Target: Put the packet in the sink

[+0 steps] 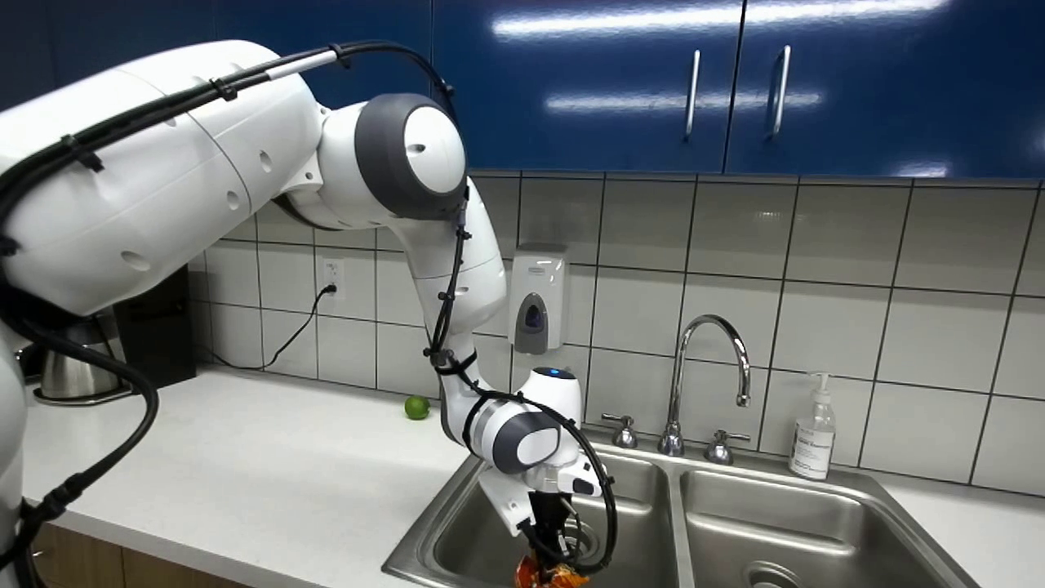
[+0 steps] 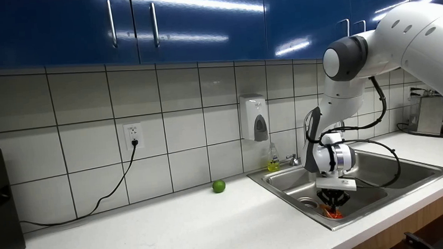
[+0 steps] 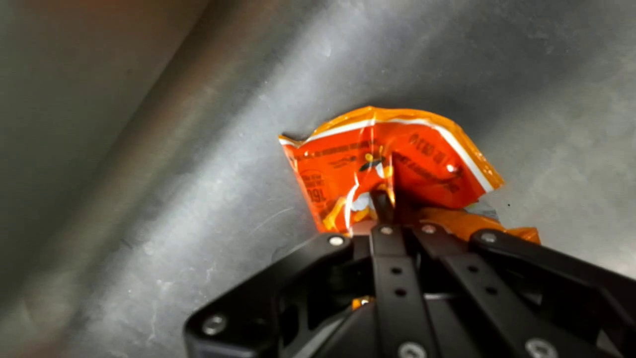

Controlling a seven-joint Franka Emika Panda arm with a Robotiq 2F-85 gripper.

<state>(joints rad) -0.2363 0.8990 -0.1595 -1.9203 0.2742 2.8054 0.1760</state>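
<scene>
The packet is a crumpled orange and red snack bag [image 3: 338, 169], folded in the middle. It is inside the near basin of the double steel sink [image 2: 291, 200], and it also shows in both exterior views [image 1: 549, 575] [image 2: 331, 212]. My gripper [image 3: 392, 209] points down with its fingers close together and the packet pinched between them. One fingertip shows against the folded front; the far fingertip is hidden by the packet. The gripper is low in the basin in an exterior view [image 2: 333, 205]. Whether the packet touches the basin floor is hard to tell.
A chrome faucet [image 1: 673, 384] with two handles stands behind the sink. A pump bottle [image 1: 813, 433], a yellow soap bottle [image 2: 273, 160] and a wall soap dispenser [image 2: 254, 117] are near it. A green lime [image 2: 218, 186] sits on the white counter [image 2: 174, 227]. Blue cabinets [image 1: 588, 90] hang above.
</scene>
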